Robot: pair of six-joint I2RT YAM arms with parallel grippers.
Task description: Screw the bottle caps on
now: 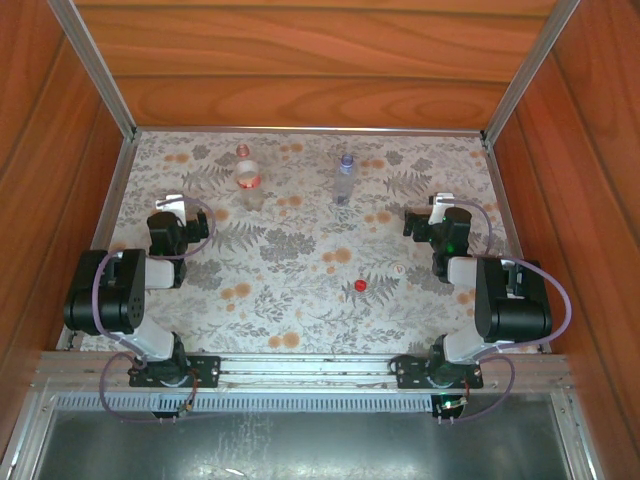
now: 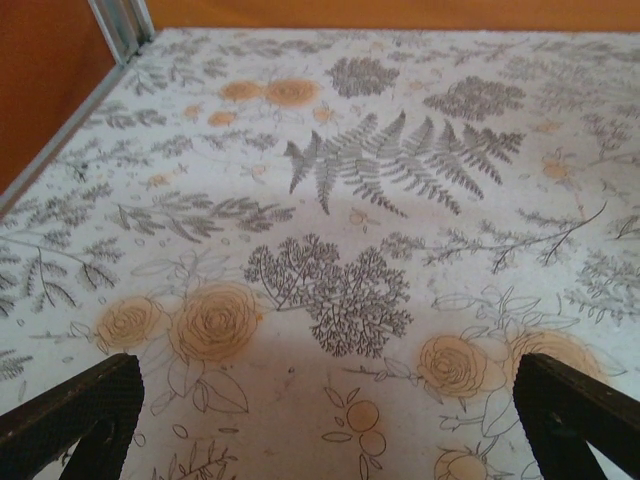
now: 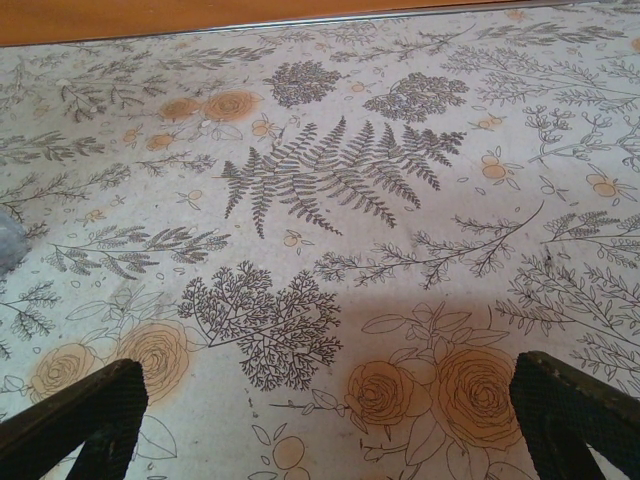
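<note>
Two bottles stand upright at the back of the flowered cloth. One has a red-and-white label band (image 1: 247, 178); the other is plain and bluish (image 1: 345, 177). The red cap (image 1: 360, 285) lies on the cloth near the middle, and a small pale ring to its right looks like the white cap (image 1: 400, 269). My left gripper (image 1: 173, 207) hovers at the left, in front and to the left of the labelled bottle. It is open (image 2: 325, 420), with bare cloth between its fingers (image 2: 75, 415). My right gripper (image 1: 432, 212) hovers at the right, also open (image 3: 325, 420) over bare cloth.
Wooden walls (image 1: 300, 70) and metal posts (image 1: 95, 65) close in the table on three sides. A metal rail (image 1: 300, 365) carries both arm bases at the near edge. A metal corner post (image 2: 120, 25) shows at the left wrist view's far left.
</note>
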